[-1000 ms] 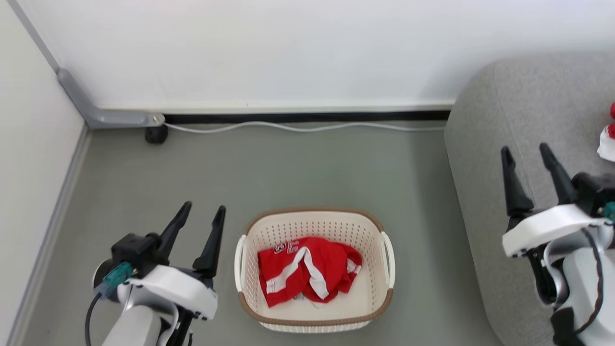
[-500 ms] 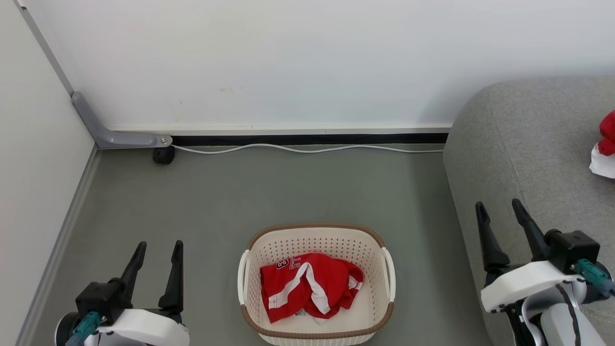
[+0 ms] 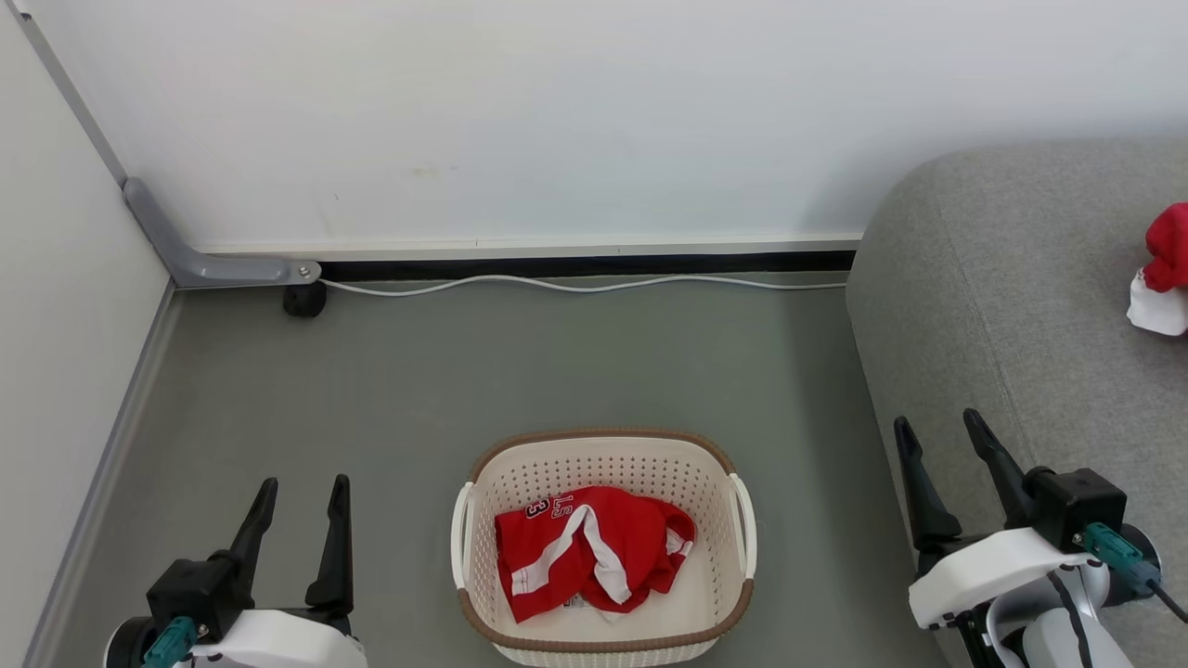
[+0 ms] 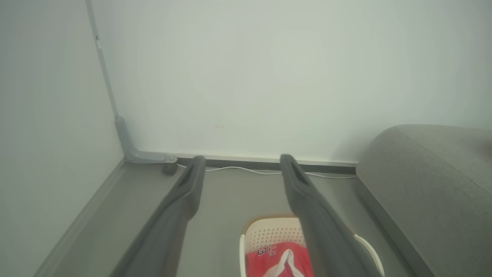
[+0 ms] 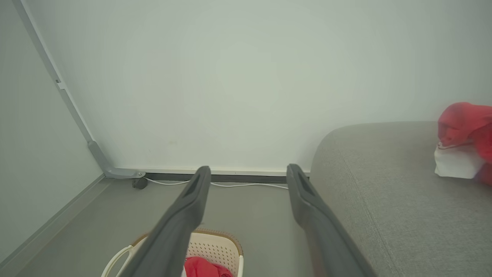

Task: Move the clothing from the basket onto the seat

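A crumpled red garment with white stripes and a number 3 lies in the cream basket on the floor, low in the head view. The garment and basket also show at the bottom of the left wrist view, and the basket in the right wrist view. Another red and white garment rests on the grey seat at the right edge, seen too as a red bundle on the seat. My left gripper hangs open left of the basket. My right gripper is open by the seat's left edge.
A white wall with a dark skirting and a white cable runs along the back. A grey metal bracket with a small black caster stands in the left corner. Grey floor stretches between wall and basket.
Both grippers have dropped lower and nearer the bottom edge. The camera has shifted, so the basket and seat sit differently in the head view. Both grippers stay open.
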Robot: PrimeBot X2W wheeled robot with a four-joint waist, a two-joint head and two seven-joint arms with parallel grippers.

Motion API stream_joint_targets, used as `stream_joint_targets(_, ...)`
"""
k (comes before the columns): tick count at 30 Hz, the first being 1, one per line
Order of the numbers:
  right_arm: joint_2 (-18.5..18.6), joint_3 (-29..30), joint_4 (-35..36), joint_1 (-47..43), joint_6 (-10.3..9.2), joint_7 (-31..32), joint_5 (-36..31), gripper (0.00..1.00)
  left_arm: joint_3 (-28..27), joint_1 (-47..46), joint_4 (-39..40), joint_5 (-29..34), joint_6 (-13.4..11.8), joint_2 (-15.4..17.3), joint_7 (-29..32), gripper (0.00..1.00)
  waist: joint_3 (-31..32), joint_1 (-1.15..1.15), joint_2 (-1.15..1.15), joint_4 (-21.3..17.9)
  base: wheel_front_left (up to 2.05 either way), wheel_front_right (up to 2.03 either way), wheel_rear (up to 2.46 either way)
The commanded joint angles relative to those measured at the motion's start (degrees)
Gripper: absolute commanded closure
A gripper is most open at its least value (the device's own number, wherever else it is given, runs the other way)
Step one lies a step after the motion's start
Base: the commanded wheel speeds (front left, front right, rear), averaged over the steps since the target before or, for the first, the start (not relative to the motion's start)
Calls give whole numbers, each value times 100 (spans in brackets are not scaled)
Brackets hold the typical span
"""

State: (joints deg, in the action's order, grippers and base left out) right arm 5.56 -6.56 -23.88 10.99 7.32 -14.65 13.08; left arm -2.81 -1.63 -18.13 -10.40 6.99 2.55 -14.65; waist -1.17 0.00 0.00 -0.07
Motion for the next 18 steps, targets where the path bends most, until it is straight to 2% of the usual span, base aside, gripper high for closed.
stream_joint_targets(1, 5, -145, 141, 67, 17, -35, -41, 0, -191, -157, 136, 61, -26, 41, -35, 0, 3, 0, 0, -12, 0, 0, 0)
stream_joint_targets(18, -28, -110, 157, 158, 17, -35, -56, 0, -70, -214, 104, -34, -6, 33, -35, 0, -110, 0, 0, -56, 0, 0, 0)
